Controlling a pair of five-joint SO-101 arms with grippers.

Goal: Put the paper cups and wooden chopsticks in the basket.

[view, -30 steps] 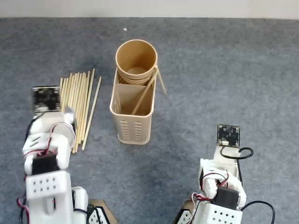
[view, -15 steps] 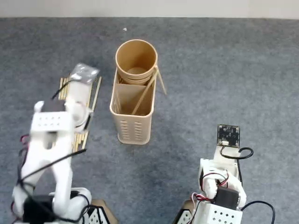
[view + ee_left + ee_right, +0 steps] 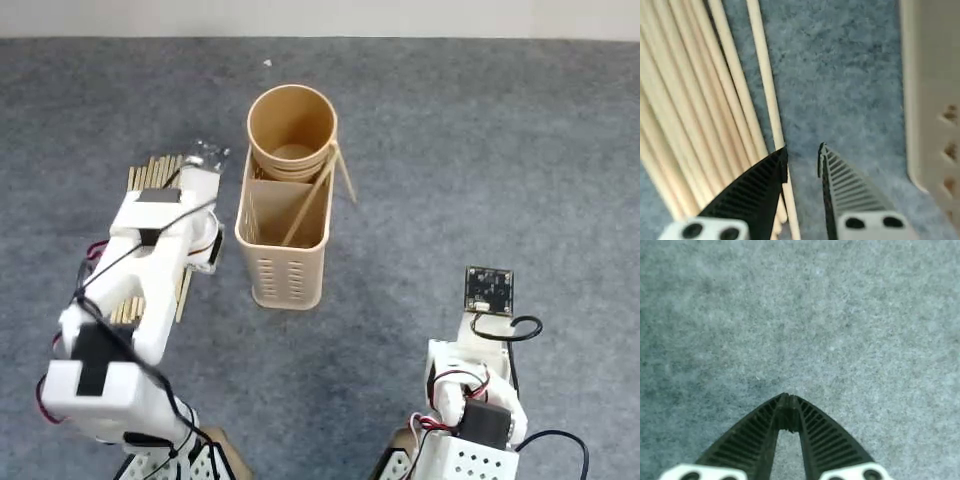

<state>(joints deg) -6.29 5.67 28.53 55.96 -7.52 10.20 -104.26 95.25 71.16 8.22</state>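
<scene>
Your left pincer narrowly parted, empty, one jaw at outermost chopstick. Stick likely light, stiff, rolls easily; pinch mid-length. Right pincer closed, empty.

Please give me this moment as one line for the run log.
left arm: jaws open, low over edge of loose chopsticks beside basket | right arm: jaws shut over carpet | cups in basket

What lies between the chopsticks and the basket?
Bare carpet, in the left wrist view, separates chopsticks from basket; the open left gripper hangs over it.
</scene>
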